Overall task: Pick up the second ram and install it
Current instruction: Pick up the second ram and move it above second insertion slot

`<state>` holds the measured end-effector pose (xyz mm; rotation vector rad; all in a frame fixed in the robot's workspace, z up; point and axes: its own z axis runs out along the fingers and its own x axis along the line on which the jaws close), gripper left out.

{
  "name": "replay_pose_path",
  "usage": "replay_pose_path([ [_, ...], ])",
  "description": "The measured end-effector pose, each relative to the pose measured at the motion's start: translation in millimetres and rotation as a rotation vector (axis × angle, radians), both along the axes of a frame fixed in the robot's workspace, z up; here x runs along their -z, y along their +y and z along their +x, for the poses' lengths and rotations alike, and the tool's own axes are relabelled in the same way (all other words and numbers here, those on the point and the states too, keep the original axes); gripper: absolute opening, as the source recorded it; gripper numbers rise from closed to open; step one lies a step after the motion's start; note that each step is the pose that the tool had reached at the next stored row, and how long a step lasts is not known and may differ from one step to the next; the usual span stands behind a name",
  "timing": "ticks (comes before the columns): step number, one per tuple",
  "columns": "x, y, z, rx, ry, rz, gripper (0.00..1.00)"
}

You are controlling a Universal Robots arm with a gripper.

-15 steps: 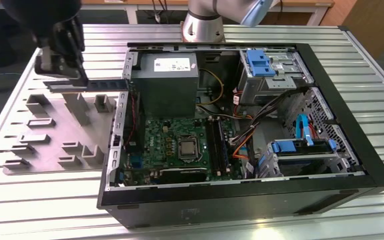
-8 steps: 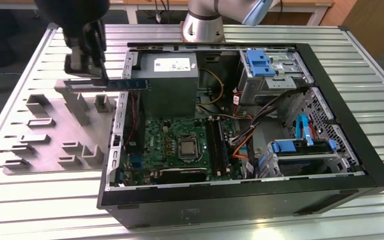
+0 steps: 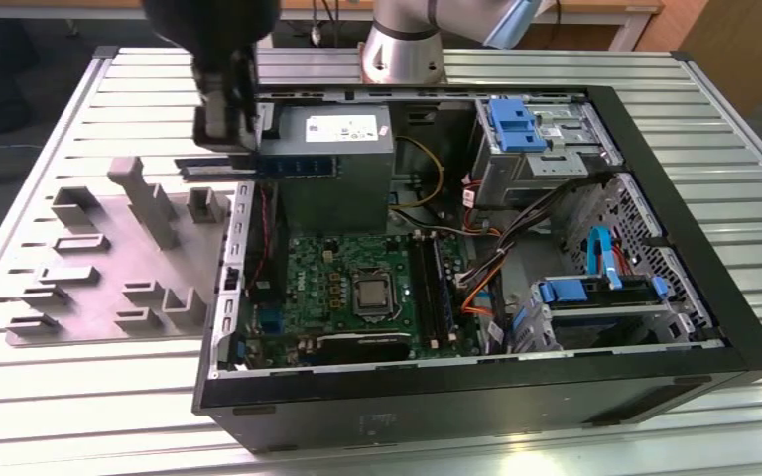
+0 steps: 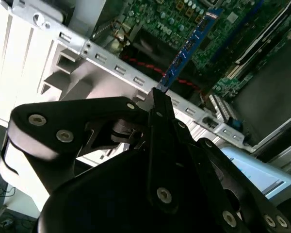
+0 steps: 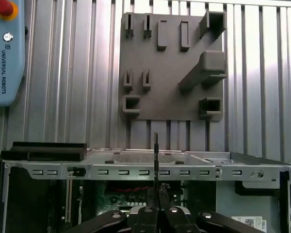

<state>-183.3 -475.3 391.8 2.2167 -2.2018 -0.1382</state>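
Gripper (image 4: pixel 157 99): fingers were closed together, clamped near the middle of the second ram (image 4: pixel 189 46). In the second wrist view the stick ran straight out from the fingertips, its blue-green edge pointing toward the inside of the computer case (image 3: pixel 698 367).

Second ram, first wrist view (image 5: pixel 155 160): seen edge-on as a thin dark line rising from the gripper (image 5: pixel 155 198) and crossing the case's perforated metal rail.

Second ram, exterior view (image 3: pixel 299 165): hung in the air above the case, over its side wall on the exterior view's left, and just beside the power supply (image 3: pixel 334 129) mounted inside the case. It touched nothing but the gripper.

Progress, my reading: the pick-up was done, the stick being off any rest and carried at the case. Installation was not done. The long black memory slots (image 3: pixel 431 288) lay on the motherboard (image 3: pixel 341 268) in the floor of the case, well apart from the stick and lower. Could not tell whether a first stick already sat in one of them.

Grey fixture (image 3: pixel 103 213): lay outside the case, on the exterior view's left.
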Motion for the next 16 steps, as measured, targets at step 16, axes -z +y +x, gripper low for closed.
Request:
replay_pose_path([
  [16, 0.0, 0.0, 72.8, 0.000, 0.0021, 0.0000, 0.12],
])
